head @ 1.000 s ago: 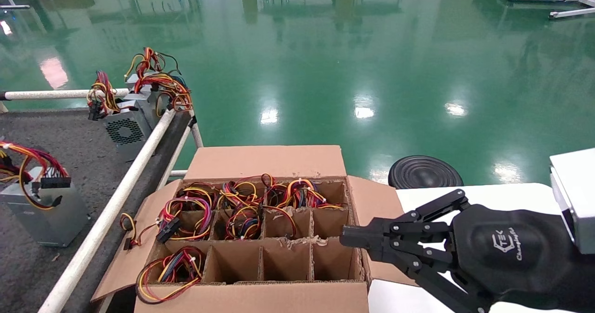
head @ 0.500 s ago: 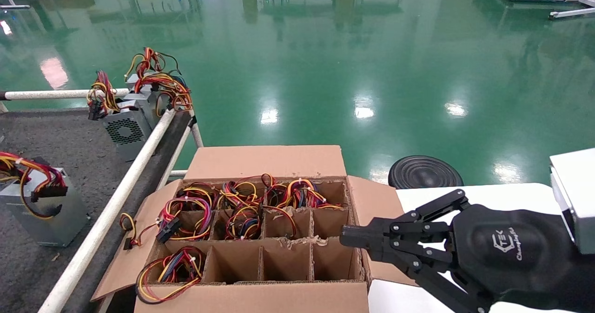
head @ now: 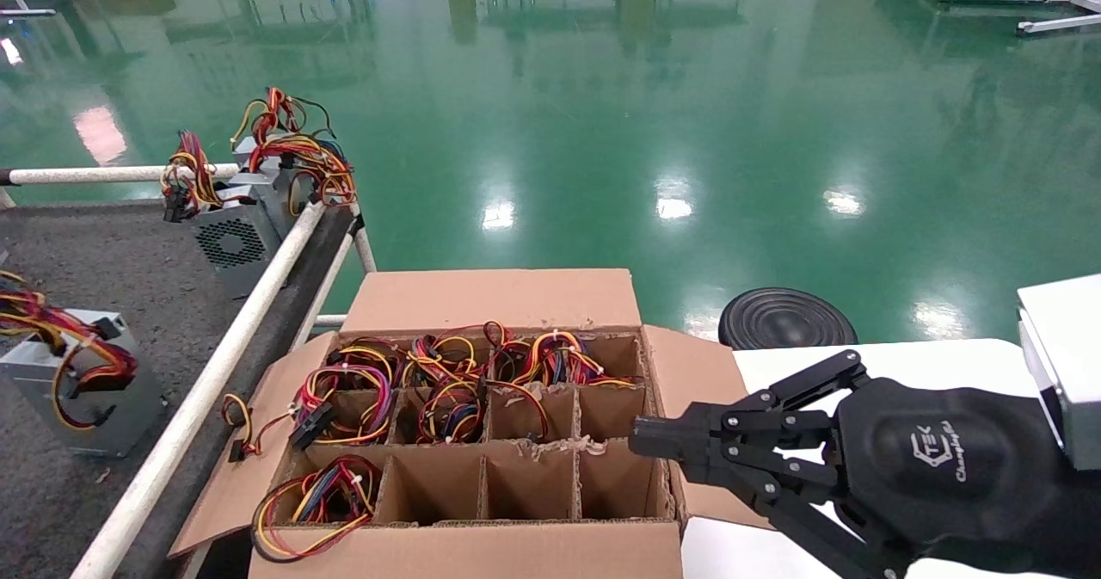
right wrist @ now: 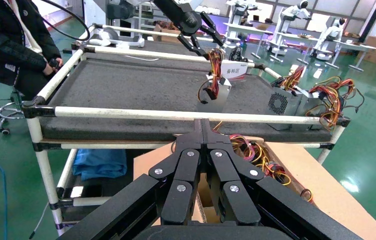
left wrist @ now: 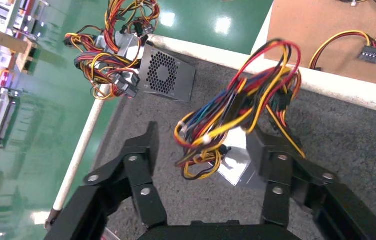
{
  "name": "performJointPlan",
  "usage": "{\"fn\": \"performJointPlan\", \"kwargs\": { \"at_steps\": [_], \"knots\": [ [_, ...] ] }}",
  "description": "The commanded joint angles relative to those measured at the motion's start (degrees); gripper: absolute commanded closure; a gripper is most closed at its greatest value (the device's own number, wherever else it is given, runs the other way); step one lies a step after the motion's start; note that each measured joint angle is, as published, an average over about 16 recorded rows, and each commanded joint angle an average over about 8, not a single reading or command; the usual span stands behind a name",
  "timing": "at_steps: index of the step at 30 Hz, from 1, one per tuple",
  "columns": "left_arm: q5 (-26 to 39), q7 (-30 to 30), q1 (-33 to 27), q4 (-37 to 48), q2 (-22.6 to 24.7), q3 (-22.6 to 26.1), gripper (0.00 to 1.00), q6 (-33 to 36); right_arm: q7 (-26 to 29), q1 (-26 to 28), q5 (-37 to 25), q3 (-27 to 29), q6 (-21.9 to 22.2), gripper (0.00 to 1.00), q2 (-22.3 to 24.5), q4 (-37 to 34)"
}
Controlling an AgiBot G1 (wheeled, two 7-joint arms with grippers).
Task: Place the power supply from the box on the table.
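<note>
The power supply (head: 82,403), a silver-grey block, rests on the dark table (head: 129,252) at the far left, its red, yellow and orange wires (head: 73,360) drooping over it. My left gripper (left wrist: 202,132) hangs open just above it. The wire bundle (left wrist: 241,107) rises loose between the fingers and the block (left wrist: 238,162) lies below them. The right wrist view shows that gripper (right wrist: 203,37) over the block (right wrist: 217,95). My right gripper (head: 641,437) is shut and empty over the near right corner of the brown box (head: 490,299).
Two grey units with fan grilles (head: 228,235) stand at the table's far corner by the white rail (head: 215,372). Several box cells hold wire bundles (head: 447,381). A white tabletop (head: 860,355) lies on the right. A person (right wrist: 10,45) stands beyond the table.
The wire bundle on the placed power supply has sagged down and to the right over the block. The right arm has not moved.
</note>
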Motion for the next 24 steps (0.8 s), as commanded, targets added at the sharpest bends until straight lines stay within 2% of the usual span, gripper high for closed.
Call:
{"fn": "performJointPlan", "kwargs": {
  "at_steps": [1,24],
  "knots": [
    [0.1,-0.37,-0.05,-0.04,0.1,0.18,0.0,0.06,0.0,0.0,0.0,0.0,0.0,1.0,0.0,0.0],
    [-0.29,-3.5,-0.46,-1.46,0.43,1.67,0.0,1.09,0.0,0.0,0.0,0.0,0.0,1.0,0.0,0.0]
  ]
}}
